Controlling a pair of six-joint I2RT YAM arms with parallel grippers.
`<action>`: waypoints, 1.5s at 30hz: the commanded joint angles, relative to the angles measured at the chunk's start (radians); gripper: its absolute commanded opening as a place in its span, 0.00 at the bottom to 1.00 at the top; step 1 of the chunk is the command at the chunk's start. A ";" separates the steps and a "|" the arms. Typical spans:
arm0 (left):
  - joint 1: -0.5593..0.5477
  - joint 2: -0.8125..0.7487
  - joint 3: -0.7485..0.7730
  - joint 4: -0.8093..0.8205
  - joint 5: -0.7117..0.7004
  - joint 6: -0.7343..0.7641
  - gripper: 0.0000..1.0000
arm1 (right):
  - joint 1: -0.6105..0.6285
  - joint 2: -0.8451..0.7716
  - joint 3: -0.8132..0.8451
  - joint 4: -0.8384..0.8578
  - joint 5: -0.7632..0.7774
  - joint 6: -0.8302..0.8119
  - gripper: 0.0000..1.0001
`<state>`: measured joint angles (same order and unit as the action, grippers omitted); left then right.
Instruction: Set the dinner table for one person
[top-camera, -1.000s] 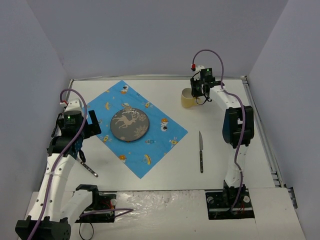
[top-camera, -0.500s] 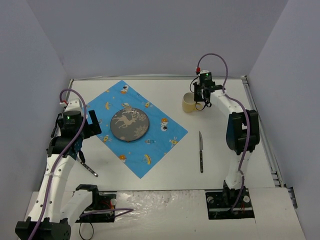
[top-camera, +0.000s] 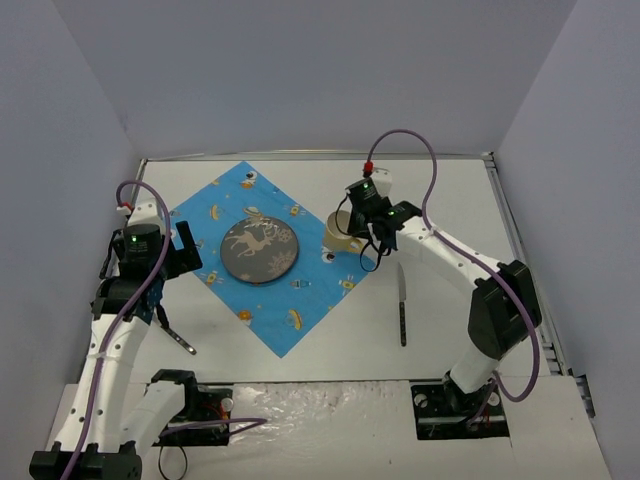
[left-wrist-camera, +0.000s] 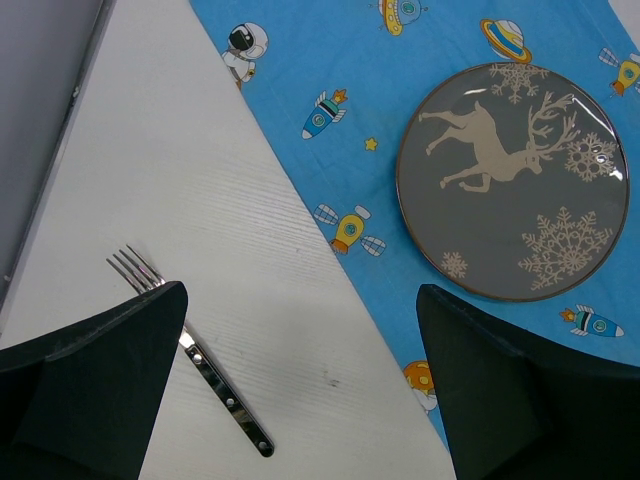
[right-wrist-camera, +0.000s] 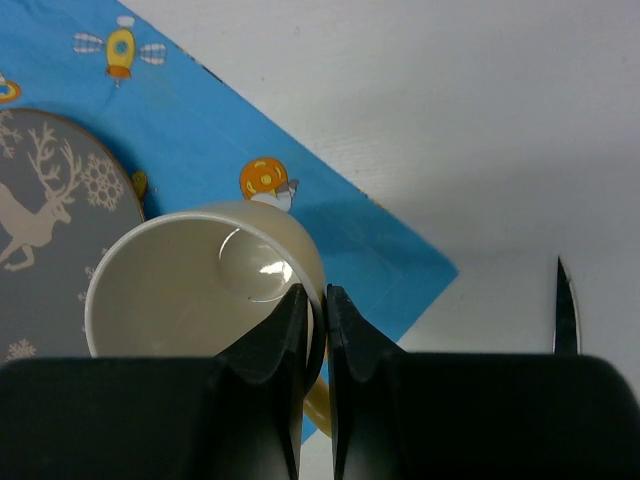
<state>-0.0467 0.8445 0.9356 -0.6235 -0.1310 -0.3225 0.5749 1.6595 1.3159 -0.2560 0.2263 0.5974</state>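
Table: cloth, 1 plate laid. Mug rim pinched in right claw. Fork below open left claw, knife beside right claw: seemingly unplaced.

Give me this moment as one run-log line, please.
right tool: shut on mug rim, over cloth corner | left tool: open above fork | plate: on cloth | knife: on table

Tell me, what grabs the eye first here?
The bright blue cartoon cloth lying askew on the white table, with a grey reindeer plate at its middle. Then the right tool, pinching a cream mug by its rim over the cloth's right corner.
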 joint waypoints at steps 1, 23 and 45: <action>-0.006 -0.015 0.012 0.039 -0.002 -0.001 0.97 | 0.064 -0.026 0.012 -0.052 0.161 0.242 0.00; -0.023 -0.037 0.009 0.035 -0.017 0.002 0.97 | 0.157 0.107 0.080 -0.194 0.349 0.402 0.00; -0.030 -0.036 0.008 0.032 -0.030 0.003 0.97 | 0.158 0.025 0.056 -0.193 0.310 0.365 0.67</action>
<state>-0.0709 0.8150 0.9344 -0.6239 -0.1369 -0.3225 0.7300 1.7972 1.3453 -0.4558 0.4923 0.9651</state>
